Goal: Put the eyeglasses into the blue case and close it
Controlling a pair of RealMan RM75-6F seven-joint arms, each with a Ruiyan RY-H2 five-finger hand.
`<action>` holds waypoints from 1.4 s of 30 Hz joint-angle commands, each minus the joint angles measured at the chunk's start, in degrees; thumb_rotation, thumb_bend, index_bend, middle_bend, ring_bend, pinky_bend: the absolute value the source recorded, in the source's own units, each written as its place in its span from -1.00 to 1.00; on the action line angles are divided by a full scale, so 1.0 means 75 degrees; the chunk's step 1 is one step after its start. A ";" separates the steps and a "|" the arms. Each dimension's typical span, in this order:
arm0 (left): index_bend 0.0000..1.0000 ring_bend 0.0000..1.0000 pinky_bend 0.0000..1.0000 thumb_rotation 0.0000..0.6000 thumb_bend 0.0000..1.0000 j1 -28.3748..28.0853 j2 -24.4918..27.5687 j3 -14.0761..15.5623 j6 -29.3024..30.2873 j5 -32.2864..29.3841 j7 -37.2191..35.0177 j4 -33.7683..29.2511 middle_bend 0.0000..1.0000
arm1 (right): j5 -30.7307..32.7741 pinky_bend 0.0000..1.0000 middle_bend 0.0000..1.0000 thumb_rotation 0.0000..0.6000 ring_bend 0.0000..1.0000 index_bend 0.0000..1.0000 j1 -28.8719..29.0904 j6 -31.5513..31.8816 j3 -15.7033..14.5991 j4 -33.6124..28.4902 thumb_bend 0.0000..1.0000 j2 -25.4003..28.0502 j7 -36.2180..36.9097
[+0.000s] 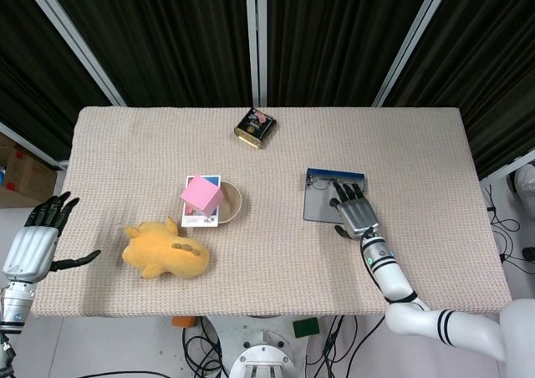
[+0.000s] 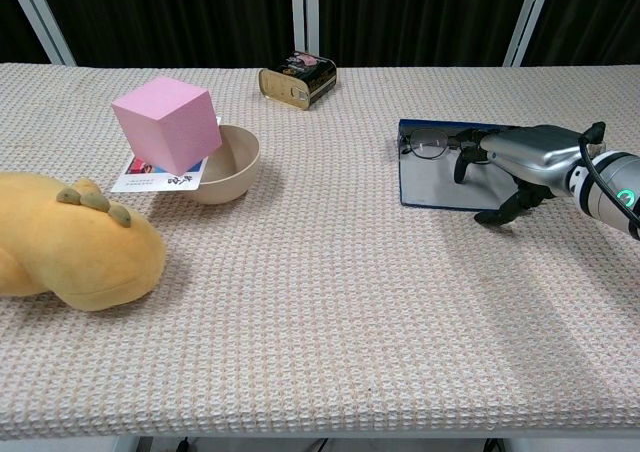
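Note:
The blue case [image 1: 320, 204] [image 2: 436, 185] lies open and flat on the table right of centre, grey lining up. The eyeglasses [image 2: 428, 144] [image 1: 322, 182] rest inside it along the far blue edge. My right hand [image 1: 354, 211] [image 2: 518, 158] hovers low over the case's right part, palm down and fingers spread, fingertips reaching the right end of the eyeglasses; the thumb touches down at the case's near right corner. Nothing is pinched. My left hand [image 1: 34, 239] hangs open beyond the table's left edge, holding nothing.
A pink cube [image 1: 201, 196] [image 2: 165, 123] leans on a beige bowl [image 1: 230, 203] [image 2: 229, 166] and a card left of centre. A yellow plush toy [image 1: 164, 252] [image 2: 67, 247] lies at the front left. A dark tin [image 1: 255, 127] [image 2: 297, 79] sits at the back.

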 commanded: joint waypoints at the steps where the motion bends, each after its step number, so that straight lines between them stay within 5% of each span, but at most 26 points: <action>1: -0.86 -1.00 -0.79 -0.37 -1.00 -0.0009 0.0006 0.0004 -0.0014 0.0007 0.0007 -0.0005 -1.00 | 0.0077 -1.00 -1.00 1.00 -1.00 -0.34 0.0036 -0.0019 0.0001 0.0032 -0.08 -0.0014 -0.0068; 11: -0.86 -1.00 -0.79 -0.37 -1.00 -0.0034 0.0008 -0.0010 -0.0061 -0.0030 0.0013 -0.0017 -1.00 | 0.0166 -1.00 -1.00 1.00 -1.00 -0.21 0.0200 -0.0035 0.0027 0.0299 0.01 -0.0163 -0.0193; 24: -0.86 -1.00 -0.79 -0.37 -1.00 -0.0046 -0.0092 -0.0040 0.0052 0.0073 -0.0187 0.0137 -1.00 | -0.0598 -1.00 -1.00 1.00 -1.00 -0.09 0.0127 0.0242 0.0013 0.0763 0.97 -0.0338 0.0461; 42: -0.86 -1.00 -0.79 -0.36 -1.00 -0.0010 -0.0235 -0.0014 -0.0023 -0.0034 -0.0362 0.0396 -1.00 | -0.0626 -1.00 -1.00 1.00 -1.00 -0.16 0.0464 -0.0111 0.0507 0.1396 0.89 -0.0492 0.0819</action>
